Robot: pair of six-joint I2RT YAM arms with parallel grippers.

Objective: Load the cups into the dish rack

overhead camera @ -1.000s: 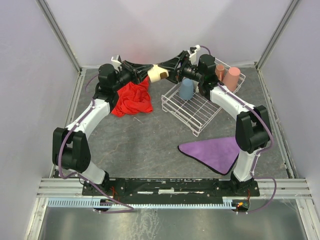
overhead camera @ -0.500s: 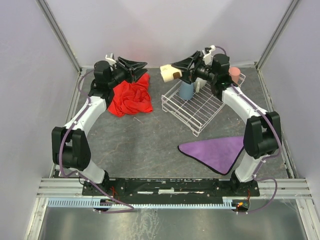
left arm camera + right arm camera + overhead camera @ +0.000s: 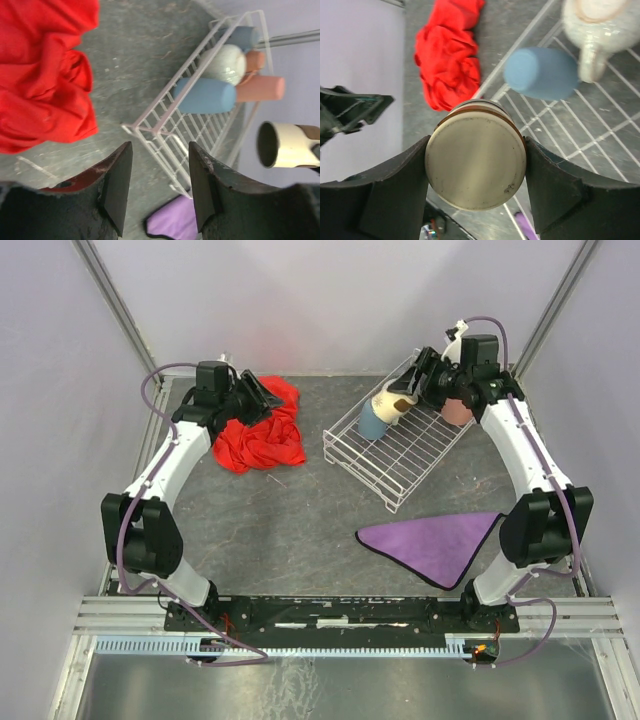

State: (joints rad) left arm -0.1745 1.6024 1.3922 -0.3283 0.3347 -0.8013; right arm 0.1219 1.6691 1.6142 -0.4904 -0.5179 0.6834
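Observation:
My right gripper (image 3: 405,398) is shut on a cream cup with a brown band (image 3: 390,402) and holds it in the air over the far left part of the white wire dish rack (image 3: 400,455). In the right wrist view the cup's flat base (image 3: 476,167) fills the gap between the fingers (image 3: 476,145). A light-blue cup (image 3: 372,423) lies in the rack, with a pale speckled handled mug (image 3: 224,64), a salmon-pink tumbler (image 3: 260,88), a grey-blue cup (image 3: 242,36) and a small orange cup (image 3: 255,60). My left gripper (image 3: 262,395) is open and empty above the red cloth.
A crumpled red cloth (image 3: 262,435) lies at the far left, under the left gripper. A purple cloth (image 3: 435,545) lies on the grey table in front of the rack. Walls close in the far side and both sides.
A second ago both grippers met at the cream cup. The left gripper has let go and drawn back left over the red cloth. The right gripper has carried the cup right, over the rack.

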